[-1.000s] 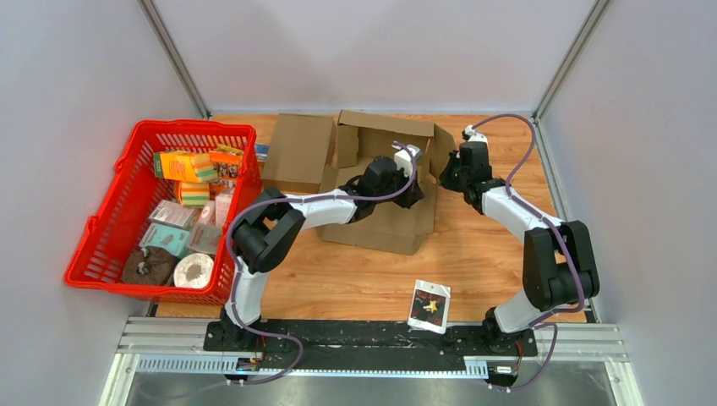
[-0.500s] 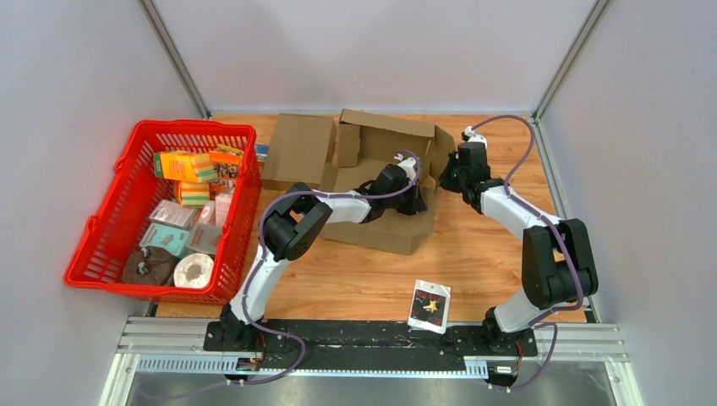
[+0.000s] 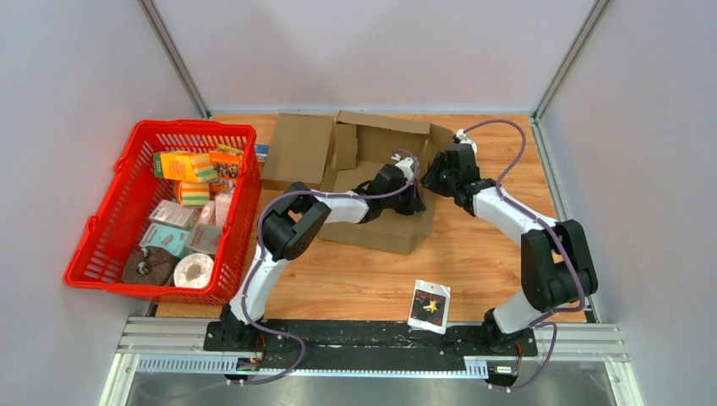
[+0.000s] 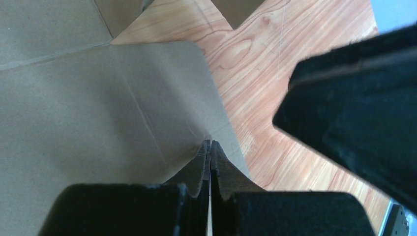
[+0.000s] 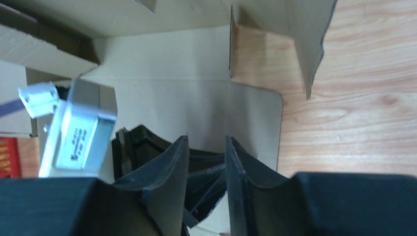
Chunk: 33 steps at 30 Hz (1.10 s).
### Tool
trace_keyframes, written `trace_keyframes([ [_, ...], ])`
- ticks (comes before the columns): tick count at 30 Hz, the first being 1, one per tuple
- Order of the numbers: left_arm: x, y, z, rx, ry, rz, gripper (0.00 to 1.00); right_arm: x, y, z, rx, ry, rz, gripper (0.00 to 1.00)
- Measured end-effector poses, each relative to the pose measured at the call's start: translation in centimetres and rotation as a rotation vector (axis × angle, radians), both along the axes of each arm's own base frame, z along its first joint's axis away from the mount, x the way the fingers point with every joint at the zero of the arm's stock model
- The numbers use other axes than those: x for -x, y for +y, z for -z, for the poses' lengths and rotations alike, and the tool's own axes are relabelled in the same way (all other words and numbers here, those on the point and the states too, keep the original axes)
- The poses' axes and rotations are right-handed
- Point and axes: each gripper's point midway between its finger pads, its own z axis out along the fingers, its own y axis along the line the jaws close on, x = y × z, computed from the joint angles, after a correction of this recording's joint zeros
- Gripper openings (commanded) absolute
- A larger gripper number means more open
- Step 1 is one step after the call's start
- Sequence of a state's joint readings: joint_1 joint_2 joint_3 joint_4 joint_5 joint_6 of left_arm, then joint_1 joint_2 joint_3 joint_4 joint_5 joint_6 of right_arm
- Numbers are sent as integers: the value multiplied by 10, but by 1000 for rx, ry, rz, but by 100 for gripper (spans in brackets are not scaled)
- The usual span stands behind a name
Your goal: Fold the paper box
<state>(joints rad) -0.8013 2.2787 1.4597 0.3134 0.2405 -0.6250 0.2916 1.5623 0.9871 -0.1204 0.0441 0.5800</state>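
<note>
The paper box is brown cardboard, standing open at the back middle of the table with its flaps spread. My left gripper is shut with nothing between its fingers, and its tips press on the box's near flap close to that flap's corner. My right gripper hangs just above and to the right of it, by the box's right flap. It is open and holds nothing. In the gap between its fingers I see the left gripper below it.
A red basket full of packaged goods stands at the left. A small printed packet lies near the front edge. Another flat cardboard panel lies left of the box. The left wrist's white camera housing sits close beside my right fingers.
My right gripper has opened and shifted left toward the box and the left gripper. The left arm's elbow swung right earlier, while its gripper came down shut onto the near flap.
</note>
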Motion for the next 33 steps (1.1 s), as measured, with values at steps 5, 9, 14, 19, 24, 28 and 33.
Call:
trace_keyframes([
  [5, -1, 5, 0, 1, 5, 2, 0, 12, -4, -7, -43, 11, -33, 52],
  [9, -1, 6, 0, 1, 6, 2, 0, 21, -53, -48, -57, -87, 40, 53],
  [14, -1, 6, 0, 2, 7, 2, 0, 7, -124, -67, 28, -155, 156, 60],
  [19, -1, 6, 0, 4, 8, 5, 0, -47, -123, -29, 149, -53, -12, 62],
  [24, -1, 6, 0, 5, 10, 6, 0, -54, -97, 8, 187, -24, -270, 63],
  [28, -1, 7, 0, 6, 12, 9, 0, -51, -68, 8, 204, -84, -456, 64],
  [33, -1, 7, 0, 7, 13, 11, 0, -56, -33, -2, 212, -186, -616, 65],
])
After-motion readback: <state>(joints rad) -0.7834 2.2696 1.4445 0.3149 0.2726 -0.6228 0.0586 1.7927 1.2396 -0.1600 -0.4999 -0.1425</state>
